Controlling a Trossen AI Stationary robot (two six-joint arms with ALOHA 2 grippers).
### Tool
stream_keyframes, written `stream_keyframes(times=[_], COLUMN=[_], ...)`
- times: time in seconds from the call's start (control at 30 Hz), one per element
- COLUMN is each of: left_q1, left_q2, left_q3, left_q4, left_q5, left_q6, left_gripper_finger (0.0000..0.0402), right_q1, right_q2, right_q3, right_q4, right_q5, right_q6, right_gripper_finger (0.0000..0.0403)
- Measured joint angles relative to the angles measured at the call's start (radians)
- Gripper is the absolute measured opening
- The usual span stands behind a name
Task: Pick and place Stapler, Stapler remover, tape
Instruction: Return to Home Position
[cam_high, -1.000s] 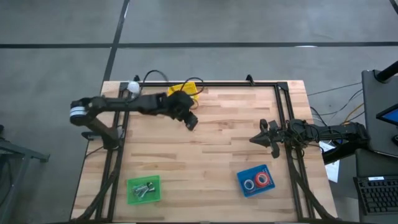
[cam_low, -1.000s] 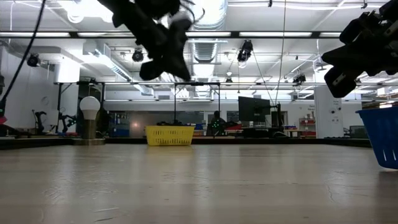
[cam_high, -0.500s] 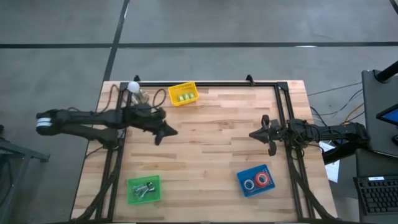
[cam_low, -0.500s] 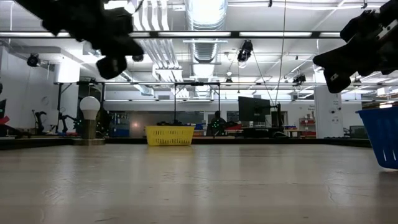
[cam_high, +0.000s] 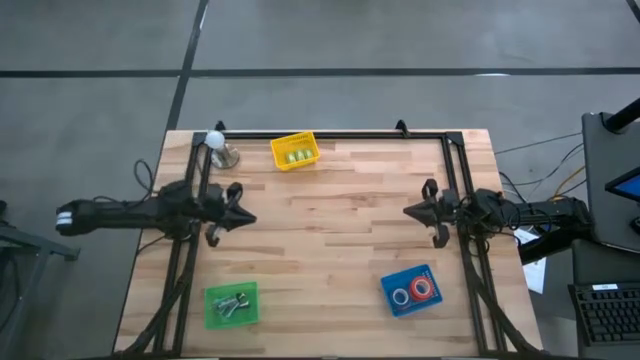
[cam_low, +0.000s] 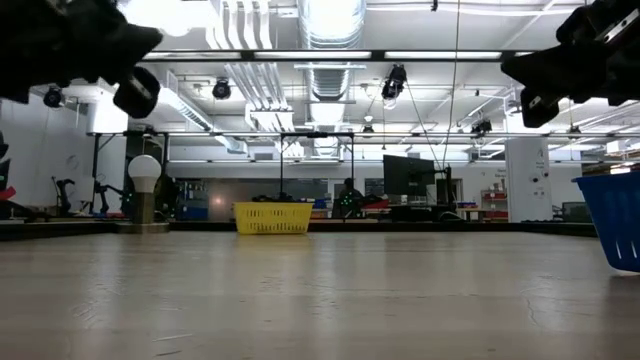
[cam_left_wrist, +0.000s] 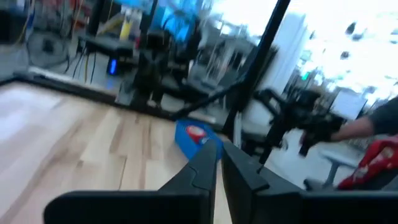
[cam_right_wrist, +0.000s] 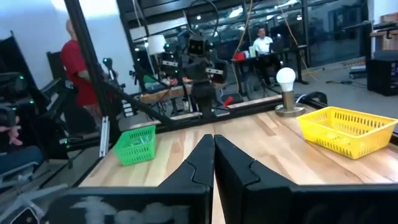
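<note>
One red and one whitish tape roll (cam_high: 412, 292) lie in a blue basket (cam_high: 392, 282) at the near right. Yellow-green staplers (cam_high: 296, 156) lie in a yellow basket (cam_high: 279, 146) at the far edge. Metallic staple removers (cam_high: 231, 304) lie in a green basket (cam_high: 212, 318) at the near left. My left gripper (cam_high: 243, 216) hangs shut and empty above the table's left side; its shut fingers show in the left wrist view (cam_left_wrist: 218, 147). My right gripper (cam_high: 408, 212) hangs shut and empty above the right side; it also shows in the right wrist view (cam_right_wrist: 214, 138).
A bulb lamp (cam_high: 215, 141) stands at the far left corner. A dark frame rail (cam_high: 330, 134) runs along the table's far, left and right sides. People stand in the room beyond the table. Bare wood lies between the two grippers.
My left gripper has drawn back from beside the yellow basket toward the table's left edge and a little nearer, staying shut and empty. My right gripper has risen a little.
</note>
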Motion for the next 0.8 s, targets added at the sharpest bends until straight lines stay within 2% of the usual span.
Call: stream_keyframes(times=[0.17,0.23,0.33,0.43,0.57,0.67,0.8], left_q1=[-0.005,-0.005,-0.005,-0.005,-0.005,-0.005,-0.005], left_q2=[-0.129,-0.161,-0.195,-0.215,-0.219,-0.217,-0.215], left_q3=[-0.101,-0.126,-0.121,-0.119,-0.125,-0.125,-0.125], left_q4=[0.027,-0.008,-0.095,-0.095,-0.115,-0.119,-0.127], left_q5=[-0.006,-0.05,-0.099,-0.1,-0.092,-0.091,-0.09], left_q6=[0.044,0.058,0.084,0.12,0.021,-0.084,-0.135], left_gripper_finger=[0.0024,0.0023,0.0023,0.0023,0.0023,0.0023,0.0023], right_q1=[0.0,0.0,0.0,0.0,0.0,0.0,0.0], right_q2=[0.0,0.002,-0.005,-0.015,-0.04,-0.045,-0.044], right_q3=[0.0,0.0,0.0,0.0,0.0,0.0,-0.001], right_q4=[-0.027,-0.029,-0.028,-0.027,-0.022,-0.024,-0.027], right_q5=[-0.003,-0.004,-0.004,-0.004,-0.004,-0.004,-0.004], right_q6=[-0.02,-0.036,-0.063,-0.069,-0.051,0.065,0.137], right_gripper_finger=[0.0009,0.0009,0.0009,0.0009,0.0009,0.0009,0.0009])
